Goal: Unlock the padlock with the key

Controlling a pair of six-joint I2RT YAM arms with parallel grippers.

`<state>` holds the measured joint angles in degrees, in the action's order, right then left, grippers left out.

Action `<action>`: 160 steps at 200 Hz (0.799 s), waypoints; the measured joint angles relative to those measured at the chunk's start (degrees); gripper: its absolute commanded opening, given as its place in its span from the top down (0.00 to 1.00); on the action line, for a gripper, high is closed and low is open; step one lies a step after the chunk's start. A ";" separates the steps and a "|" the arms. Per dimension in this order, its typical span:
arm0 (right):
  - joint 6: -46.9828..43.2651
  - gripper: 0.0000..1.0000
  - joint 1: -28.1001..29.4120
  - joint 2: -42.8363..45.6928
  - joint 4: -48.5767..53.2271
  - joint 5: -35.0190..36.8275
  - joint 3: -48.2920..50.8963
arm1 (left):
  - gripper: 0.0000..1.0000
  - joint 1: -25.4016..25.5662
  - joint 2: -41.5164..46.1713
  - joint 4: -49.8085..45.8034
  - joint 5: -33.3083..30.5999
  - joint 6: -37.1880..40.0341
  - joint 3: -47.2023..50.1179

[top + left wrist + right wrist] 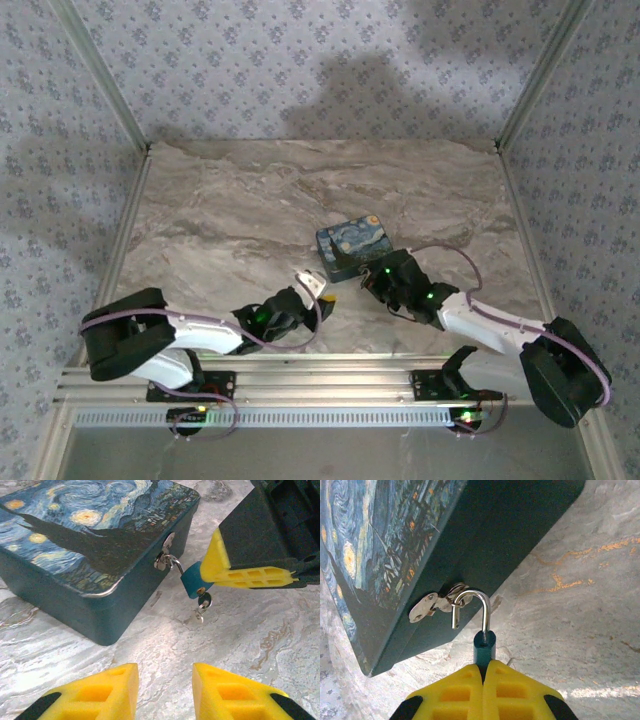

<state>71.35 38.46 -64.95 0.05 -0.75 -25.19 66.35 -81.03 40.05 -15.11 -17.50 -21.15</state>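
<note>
Leftward, the left gripper (165,692) hangs low over the marble table (260,640), yellow fingers (107,692) parted, nothing between them. Just ahead of it is the key (204,600), seated in the underside of the padlock (190,582), with a small ring (199,614) dangling below. The padlock is small and teal. Its shackle (487,612) is hooked through the hasp (425,607) on the front wall of the starry-print tin box (75,535), short leg clear of the body. The right gripper (484,670) is clamped tight on the padlock body.
</note>
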 measured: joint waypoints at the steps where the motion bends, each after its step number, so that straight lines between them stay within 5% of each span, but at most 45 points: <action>1: 0.02 1.00 0.00 0.00 -0.02 0.02 0.00 | 0.66 0.00 0.09 -0.02 -0.04 0.00 0.04; 160: 3.54 1.00 -0.35 -5.95 -2.23 9.31 -2.62 | 0.64 -0.72 15.10 -8.31 -6.14 -1.70 6.19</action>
<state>74.89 38.11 -70.89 -2.17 8.56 -27.81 65.63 -65.93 31.75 -21.26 -19.20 -14.96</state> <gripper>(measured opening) 0.042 0.358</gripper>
